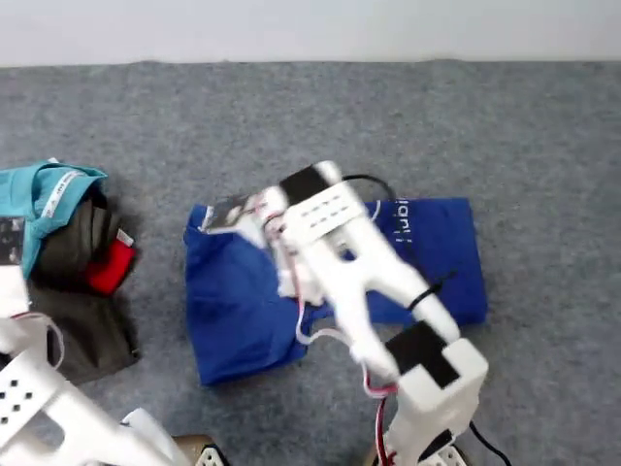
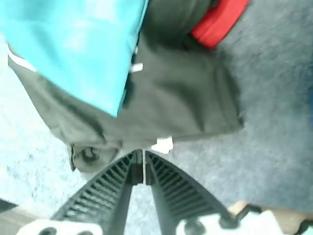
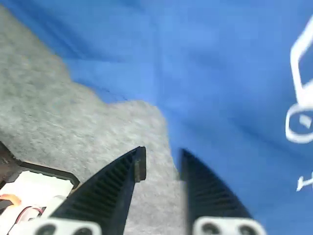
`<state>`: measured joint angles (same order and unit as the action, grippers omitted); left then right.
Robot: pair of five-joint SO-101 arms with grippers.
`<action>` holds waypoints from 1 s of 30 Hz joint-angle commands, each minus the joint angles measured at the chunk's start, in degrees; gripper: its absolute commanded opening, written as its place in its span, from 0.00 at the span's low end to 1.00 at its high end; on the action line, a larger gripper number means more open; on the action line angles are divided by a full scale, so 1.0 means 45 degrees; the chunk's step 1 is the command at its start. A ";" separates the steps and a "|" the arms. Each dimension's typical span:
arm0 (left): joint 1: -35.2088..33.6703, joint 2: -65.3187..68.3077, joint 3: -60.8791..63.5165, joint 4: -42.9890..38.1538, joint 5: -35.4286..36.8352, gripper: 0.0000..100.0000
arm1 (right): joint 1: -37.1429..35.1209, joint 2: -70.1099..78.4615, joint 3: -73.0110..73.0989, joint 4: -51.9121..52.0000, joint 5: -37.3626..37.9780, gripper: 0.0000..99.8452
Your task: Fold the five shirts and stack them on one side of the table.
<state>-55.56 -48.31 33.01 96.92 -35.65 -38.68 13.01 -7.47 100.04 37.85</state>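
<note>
A blue shirt [image 1: 243, 301] lies partly folded in the middle of the grey table, its white print [image 3: 303, 117] showing in the right wrist view. My right gripper [image 3: 161, 160] hovers open over the blue shirt's [image 3: 220, 58] edge, with bare table under its tips and nothing between the fingers. From above, it [image 1: 218, 218] sits near the middle of the shirt's near edge. At the left side a pile holds a teal shirt [image 1: 44, 194], a dark shirt [image 1: 82, 335] and a red one [image 1: 109, 267]. My left gripper [image 2: 143, 155] is shut and empty, just off the dark shirt's [image 2: 171, 98] hem.
The left arm [image 1: 29, 388] stands at the near left corner and the right arm's base [image 1: 437, 388] at the near middle. Bare grey table [image 1: 543, 146] stretches to the right and behind the blue shirt.
</note>
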 commanded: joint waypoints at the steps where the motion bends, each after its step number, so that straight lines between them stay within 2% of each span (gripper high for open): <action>1: -0.1035 -0.0234 0.0400 -0.0352 -0.0938 0.02 | -0.1280 -0.0889 -0.0449 0.0205 -0.0215 0.22; 7: -0.2559 -0.0234 0.0830 -0.1016 -0.1543 0.02 | -0.3136 -0.1416 0.1426 -0.1514 -0.0254 0.23; 15: -0.2852 -0.0234 0.0830 -0.1016 -0.1817 0.02 | -0.5070 -0.2081 0.5548 -0.5460 -0.0606 0.23; 20: -0.2794 -0.0234 0.0830 -0.1035 -0.1797 0.02 | -0.5460 -0.2022 0.6877 -0.7570 -0.0606 0.23; 25: -0.2794 -0.0234 0.0811 -0.1035 -0.1797 0.02 | -0.5499 -0.0674 0.7072 -0.8547 -0.0586 0.22; 30: -0.2813 -0.0234 0.0811 -0.1035 -0.1797 0.02 | -0.5441 0.0713 0.5626 -0.7883 -0.0567 0.21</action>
<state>-68.22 -48.31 36.97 93.49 -43.47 -63.03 12.84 21.98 63.30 35.38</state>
